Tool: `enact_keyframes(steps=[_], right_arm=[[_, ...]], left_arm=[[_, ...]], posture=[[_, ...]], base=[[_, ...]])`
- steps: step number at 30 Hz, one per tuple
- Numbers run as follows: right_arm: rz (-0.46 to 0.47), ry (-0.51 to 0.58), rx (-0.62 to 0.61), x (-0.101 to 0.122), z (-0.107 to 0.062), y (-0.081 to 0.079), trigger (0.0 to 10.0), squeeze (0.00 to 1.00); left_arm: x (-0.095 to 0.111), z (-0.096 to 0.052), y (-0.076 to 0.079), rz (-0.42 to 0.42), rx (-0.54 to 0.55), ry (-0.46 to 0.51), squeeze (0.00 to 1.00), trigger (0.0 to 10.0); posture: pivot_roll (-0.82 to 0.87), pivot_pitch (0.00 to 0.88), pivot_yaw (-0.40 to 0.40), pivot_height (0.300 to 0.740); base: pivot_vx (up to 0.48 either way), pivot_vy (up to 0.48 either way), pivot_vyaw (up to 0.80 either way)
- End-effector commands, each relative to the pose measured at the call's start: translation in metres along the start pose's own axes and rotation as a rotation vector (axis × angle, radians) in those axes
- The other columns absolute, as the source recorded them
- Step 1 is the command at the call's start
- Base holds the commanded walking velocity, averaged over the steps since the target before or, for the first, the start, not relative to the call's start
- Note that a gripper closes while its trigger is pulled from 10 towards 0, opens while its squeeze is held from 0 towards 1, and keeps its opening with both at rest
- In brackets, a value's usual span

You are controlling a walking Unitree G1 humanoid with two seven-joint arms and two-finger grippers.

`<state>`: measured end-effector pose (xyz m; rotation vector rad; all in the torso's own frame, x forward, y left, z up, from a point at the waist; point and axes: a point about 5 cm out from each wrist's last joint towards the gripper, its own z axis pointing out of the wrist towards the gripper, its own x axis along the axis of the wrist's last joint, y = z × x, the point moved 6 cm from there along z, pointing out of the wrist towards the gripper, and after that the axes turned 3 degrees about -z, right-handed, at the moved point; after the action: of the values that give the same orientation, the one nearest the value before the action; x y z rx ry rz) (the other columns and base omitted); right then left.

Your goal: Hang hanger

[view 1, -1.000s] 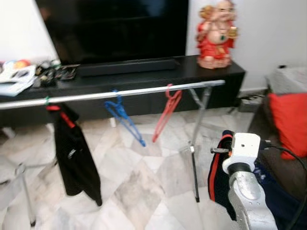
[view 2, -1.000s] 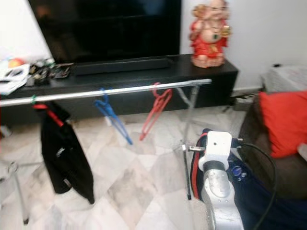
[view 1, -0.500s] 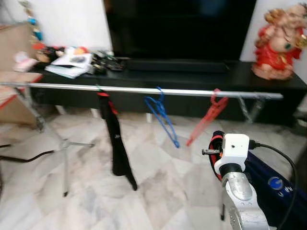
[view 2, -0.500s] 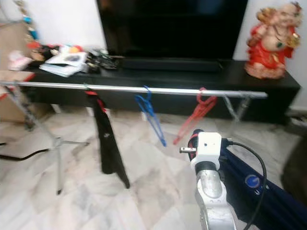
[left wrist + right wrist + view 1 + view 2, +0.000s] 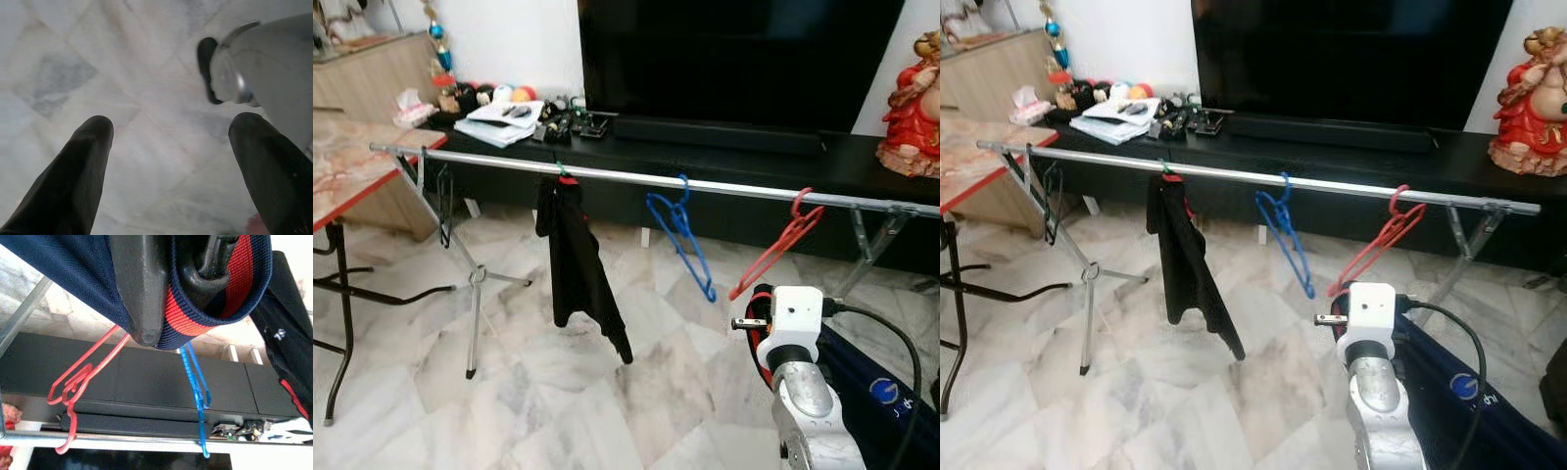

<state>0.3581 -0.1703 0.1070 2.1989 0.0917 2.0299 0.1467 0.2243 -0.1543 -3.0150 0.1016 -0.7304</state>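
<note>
Camera panned left; rail's left end and a wooden bench are now visible.
Right pincer, clamped on navy garment, has horizontal rail at 12 o'clock; left pincer gapes empty.

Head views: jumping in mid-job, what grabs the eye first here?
A long silver rail spans the room before a black TV bench, carrying a black garment, a blue hanger and a red hanger. Low on the right, the right gripper has its jaws shut on a navy garment with red stripe.
</note>
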Motion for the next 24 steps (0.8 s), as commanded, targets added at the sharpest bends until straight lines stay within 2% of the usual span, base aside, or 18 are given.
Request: enact_keyframes(steps=[1, 19, 24], right_arm=[[-0.013, 0.029, 0.020, 0.006, 0.001, -0.002, 10.0, 0.00], [-0.026, 0.046, 0.034, 0.009, 0.002, -0.004, 10.0, 0.00], [-0.024, 0.080, 0.083, 0.016, 0.001, -0.014, 10.0, 0.00]], left_arm=[[-0.002, 0.000, -0.001, -0.015, 0.003, -0.008, 0.00, 10.0], [-0.002, 0.000, -0.002, -0.015, 0.004, -0.007, 0.00, 10.0], [-0.002, 0.000, -0.002, -0.015, 0.005, -0.007, 0.00, 10.0]], posture=[[-0.02, 0.049, 0.069, 0.740], [-0.01, 0.050, 0.071, 0.740], [-0.01, 0.049, 0.071, 0.740]], base=[[0.000, 0.292, 0.00], [0.000, 0.291, 0.00], [0.000, 0.290, 0.00]])
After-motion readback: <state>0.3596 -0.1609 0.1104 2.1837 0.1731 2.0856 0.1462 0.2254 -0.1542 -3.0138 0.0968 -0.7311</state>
